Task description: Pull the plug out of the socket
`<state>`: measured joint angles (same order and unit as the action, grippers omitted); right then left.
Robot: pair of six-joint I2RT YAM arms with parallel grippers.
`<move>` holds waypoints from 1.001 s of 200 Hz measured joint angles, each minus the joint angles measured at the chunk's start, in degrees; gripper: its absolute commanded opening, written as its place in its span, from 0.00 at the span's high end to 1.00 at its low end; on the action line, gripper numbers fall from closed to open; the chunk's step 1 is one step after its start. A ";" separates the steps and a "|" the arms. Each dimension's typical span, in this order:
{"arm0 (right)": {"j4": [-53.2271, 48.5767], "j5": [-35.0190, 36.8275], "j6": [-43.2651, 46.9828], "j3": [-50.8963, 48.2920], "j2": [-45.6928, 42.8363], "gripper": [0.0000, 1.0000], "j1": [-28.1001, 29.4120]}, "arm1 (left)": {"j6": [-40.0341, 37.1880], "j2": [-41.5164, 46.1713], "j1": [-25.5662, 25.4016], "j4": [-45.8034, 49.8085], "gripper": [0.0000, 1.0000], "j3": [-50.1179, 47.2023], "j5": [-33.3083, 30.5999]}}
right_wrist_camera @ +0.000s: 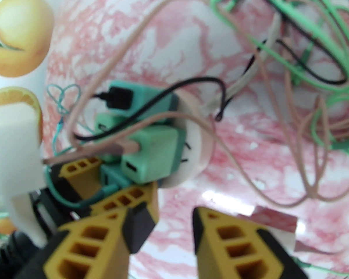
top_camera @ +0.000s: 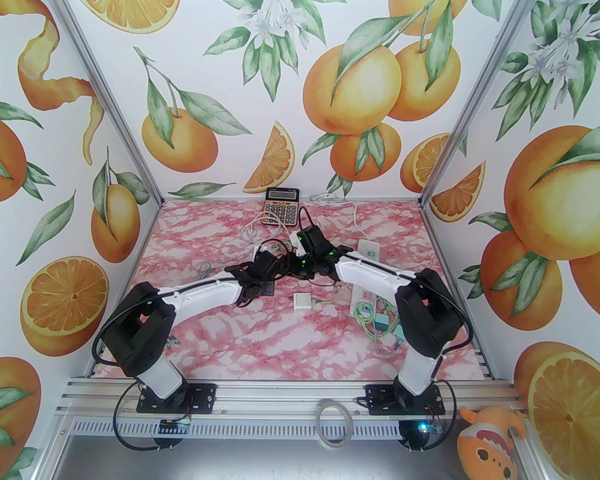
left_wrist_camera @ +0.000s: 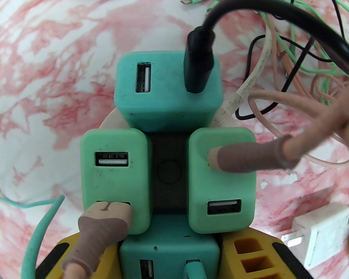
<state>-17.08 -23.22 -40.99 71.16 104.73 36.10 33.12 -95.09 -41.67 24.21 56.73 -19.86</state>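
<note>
Standing over the pink marbled table (top_camera: 220,328), I see the left arm (top_camera: 200,293) and the right arm (top_camera: 375,273) reaching in until their wrists nearly meet near the middle. Beneath them lies a round white socket (right_wrist_camera: 197,144), flat on the table, with four green and teal plugs pushed into it around a dark centre. The left gripper (left_wrist_camera: 163,243) sits over the cluster, its yellow fingers pressed against both sides of the nearest teal plug (left_wrist_camera: 168,251), which is seated in the socket. The right gripper (right_wrist_camera: 173,214) hangs just beside the socket, jaws a narrow gap apart with only bare table between them. A black cable (left_wrist_camera: 199,68) runs into the far teal plug (left_wrist_camera: 151,109), and pink cables (left_wrist_camera: 244,158) enter the two side plugs. A tangle of green wires (right_wrist_camera: 308,54) lies beyond. A loose white adapter (left_wrist_camera: 320,234) rests close by.
</note>
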 measured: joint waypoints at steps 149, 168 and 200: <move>8.35 -5.40 -4.28 0.37 6.12 0.57 0.74 | -5.97 4.09 2.67 -4.04 0.50 -4.68 6.97; 8.74 -5.81 -4.70 0.61 7.06 0.57 0.72 | -6.12 4.09 2.67 -4.07 0.53 -4.70 7.91; 9.64 -6.97 -5.25 0.74 7.50 0.57 0.63 | -6.51 4.15 2.71 -4.33 0.64 -4.70 7.89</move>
<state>-7.44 -30.20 -46.24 71.90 112.22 36.73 26.61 -90.94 -38.96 19.88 52.03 -11.97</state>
